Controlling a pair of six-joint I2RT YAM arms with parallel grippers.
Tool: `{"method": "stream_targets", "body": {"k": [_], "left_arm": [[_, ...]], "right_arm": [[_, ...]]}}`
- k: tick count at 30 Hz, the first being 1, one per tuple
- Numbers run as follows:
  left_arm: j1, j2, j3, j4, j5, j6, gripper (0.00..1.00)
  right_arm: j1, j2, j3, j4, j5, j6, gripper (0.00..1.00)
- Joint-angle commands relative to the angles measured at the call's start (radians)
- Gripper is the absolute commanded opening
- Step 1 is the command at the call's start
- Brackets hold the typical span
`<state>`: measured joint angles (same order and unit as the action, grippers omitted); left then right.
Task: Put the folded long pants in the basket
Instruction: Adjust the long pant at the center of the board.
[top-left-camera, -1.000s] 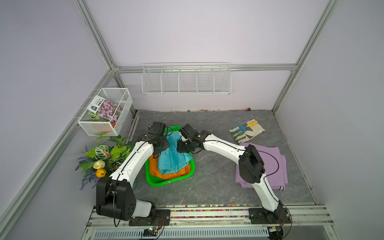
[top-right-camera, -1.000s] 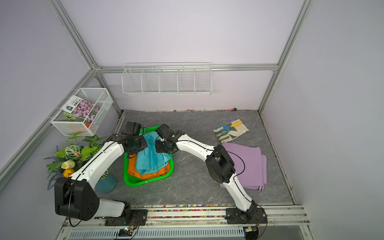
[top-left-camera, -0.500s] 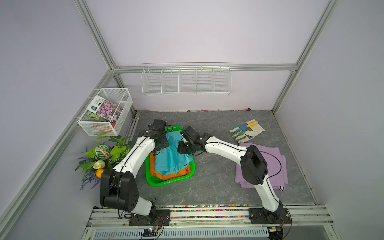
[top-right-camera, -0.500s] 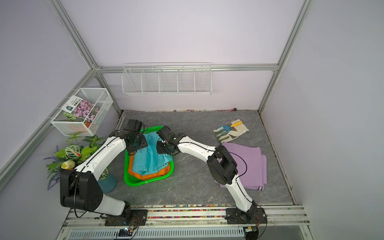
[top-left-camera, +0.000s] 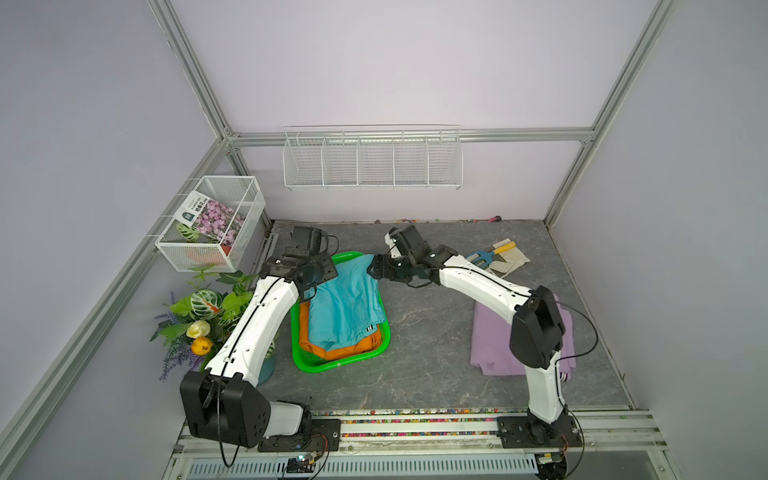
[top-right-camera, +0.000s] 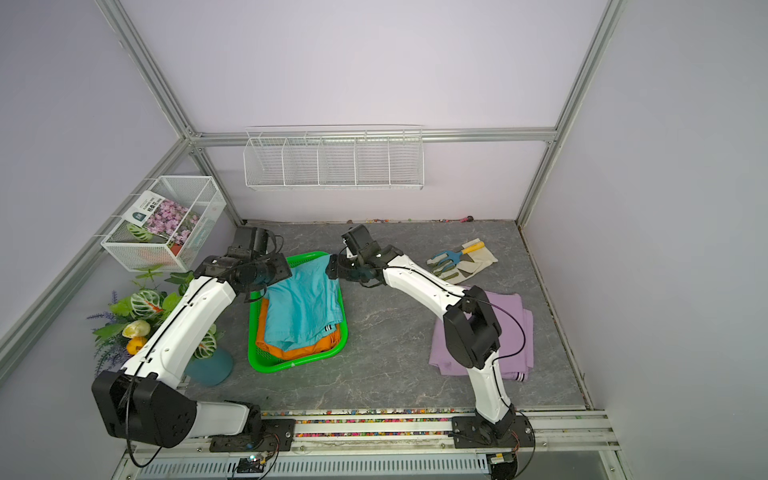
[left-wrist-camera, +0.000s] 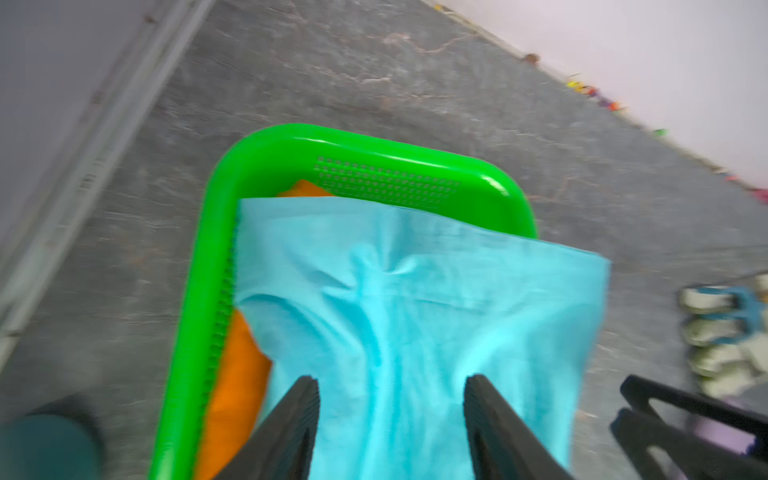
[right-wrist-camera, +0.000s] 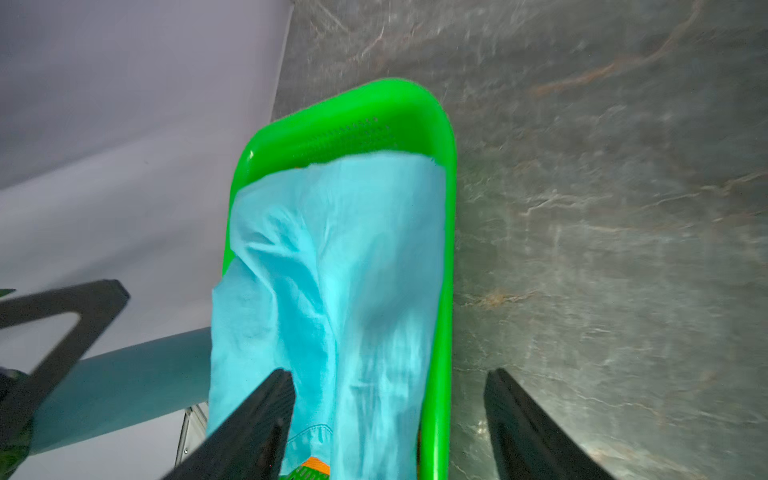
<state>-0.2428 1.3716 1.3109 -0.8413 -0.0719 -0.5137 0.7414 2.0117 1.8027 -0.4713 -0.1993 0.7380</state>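
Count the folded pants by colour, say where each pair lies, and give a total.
Orange pants: 1, in the green basket
Teal pants: 1, in the basket on top of the orange pair
Lilac pants: 1, on the table, outside the basket
Total: 3
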Motion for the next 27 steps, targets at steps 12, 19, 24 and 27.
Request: {"method": "stream_targets", "body": {"k": [12, 19, 24, 27], "left_arm": [[-0.358, 0.222, 0.137, 0.384, 0.468, -0.061, 0.62], [-0.508, 0.518, 0.376, 0.397, 0.61, -0.062, 0.62], [-0.553, 0.664, 0.438, 0.395, 0.702, -0.077, 0.62], [-0.57, 0.677, 0.41, 0.396, 0.705, -0.067, 0.63]], "right_arm": [[-0.352, -0.467, -0.475, -0.206, 0.133, -0.103, 0.76], [-0.706, -0.703, -0.774, -0.257, 0.095, -0.161, 0.8], [-0.792, -0.71, -0.889, -0.258, 0.02, -0.177, 0.78], [-0.791, -0.67, -0.941, -0.23, -0.005, -0.162, 0.74]]}}
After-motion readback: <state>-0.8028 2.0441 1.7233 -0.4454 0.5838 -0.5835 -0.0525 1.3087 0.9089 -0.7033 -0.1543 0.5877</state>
